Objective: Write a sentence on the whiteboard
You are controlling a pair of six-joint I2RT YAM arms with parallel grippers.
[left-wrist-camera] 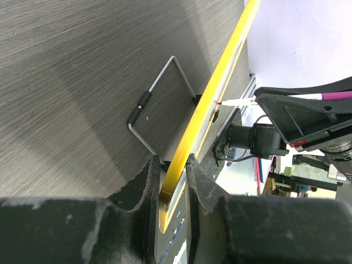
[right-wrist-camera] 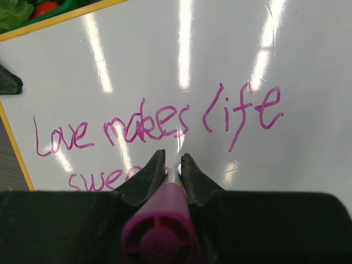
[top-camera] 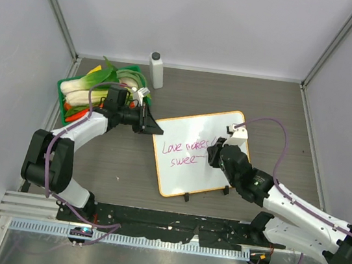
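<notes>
Claws are working at two sides of the whiteboard (top-camera: 215, 180), which is sitting on the table (top-camera: 112, 162) in front of the arms. Nearest to me, the right claw (right-wrist-camera: 173, 159) is hanging over the middle of the whiteboard. It is squeezing a pink marker (right-wrist-camera: 159, 231) between its two fingers, with the tip pointing down at the white part. The sentence (right-wrist-camera: 159, 124) is showing in pink loopy letters: "Love makes life" on the top row, and "swee" starting under it. So I think most of the writing is done and only the last letter of "sweet" is missing. At the whiteboard's far left corner, the left claw (left-wrist-camera: 171, 165) is pinching the orange frame, I think to hold it steady. Past that corner a green tray (top-camera: 61, 93) of vegetables is waiting, and a white bottle (top-camera: 156, 70) is standing farther back.
</notes>
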